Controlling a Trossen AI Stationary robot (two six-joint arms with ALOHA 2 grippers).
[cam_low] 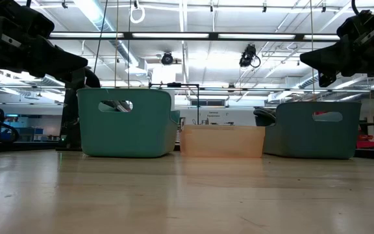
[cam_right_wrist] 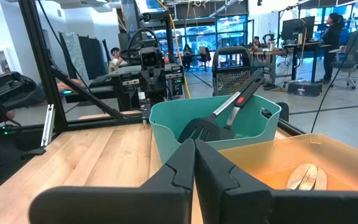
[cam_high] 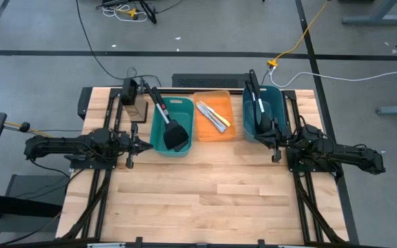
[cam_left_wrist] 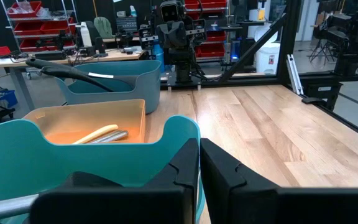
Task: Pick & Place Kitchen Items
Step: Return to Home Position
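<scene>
Bins, three in a row, close together at the far side of the pale wooden plank table (cam_high: 205, 200): light teal rectangular plastic bin (cam_high: 182, 110) on the left, orange rectangular plastic bin (cam_high: 212, 134) in the middle, dark teal rectangular plastic bin (cam_high: 279, 103) on the right. Black plastic spatulas (cam_high: 176, 135) inside the light teal bin, blades at its near end, handles leaning out over its far rim, one handle with a red stretch. Silver table knives (cam_high: 218, 118) flat on the floor of the orange bin, with a cream-handled knife (cam_left_wrist: 95, 134) lying against them. Black long-handled ladles (cam_high: 256, 103) inside the dark teal bin, handles slanting up past its far rim; exact count not determinable. No utensil on the bare table top. Left gripper (cam_high: 138, 145) parked at the left side of the table, raised off the surface, just beside the near left corner of the light teal bin and apart from it, fingers (cam_left_wrist: 185, 163) pressed together, nothing between them. Right gripper (cam_high: 275, 142) parked at the right side, raised likewise, just beside the near end of the dark teal bin, fingers (cam_right_wrist: 180, 163) closed against each other, nothing held.
</scene>
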